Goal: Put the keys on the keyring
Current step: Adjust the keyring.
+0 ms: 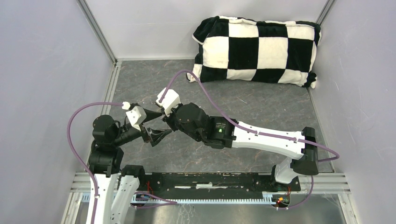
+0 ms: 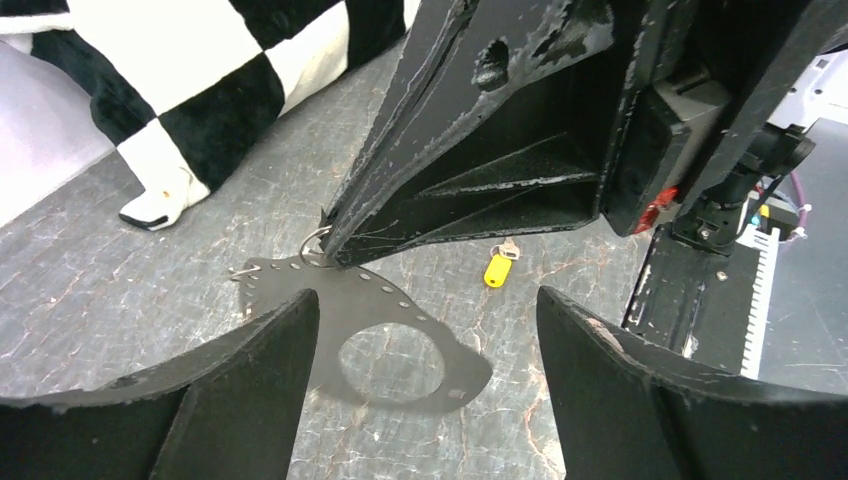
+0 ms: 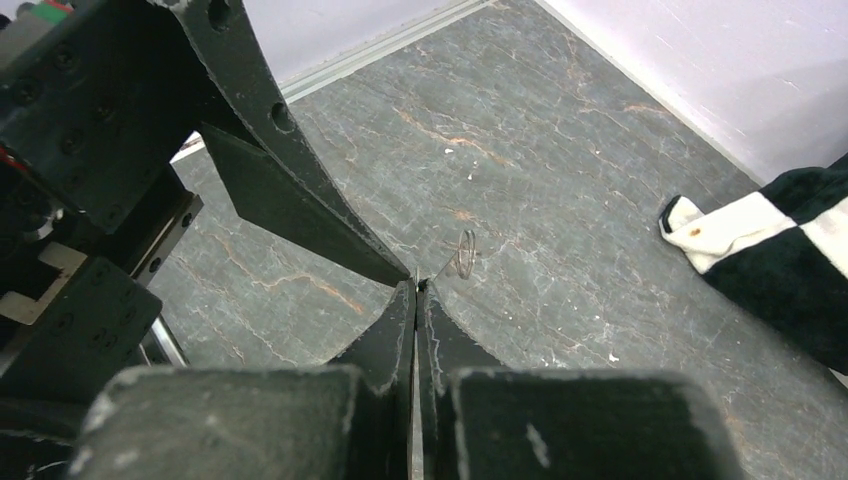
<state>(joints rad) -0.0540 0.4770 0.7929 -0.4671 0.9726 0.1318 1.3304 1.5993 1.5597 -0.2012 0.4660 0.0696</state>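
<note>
- Two tools: left tool point(image 2: 428, 300) spread wide; right tool point(image 3: 415, 288) pinched shut on thin silvery wire keyring point(image 3: 465, 254).
- Nearby, flat on grey tabletop point(image 2: 100, 280): small yellow-headed metal key point(image 2: 497, 269).

No readable text, label, brand or number shows on anything.

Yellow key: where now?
Left wrist view, right of centre: yellow key lies on the table beside the right tool, apart from the ring at its tips.
</note>
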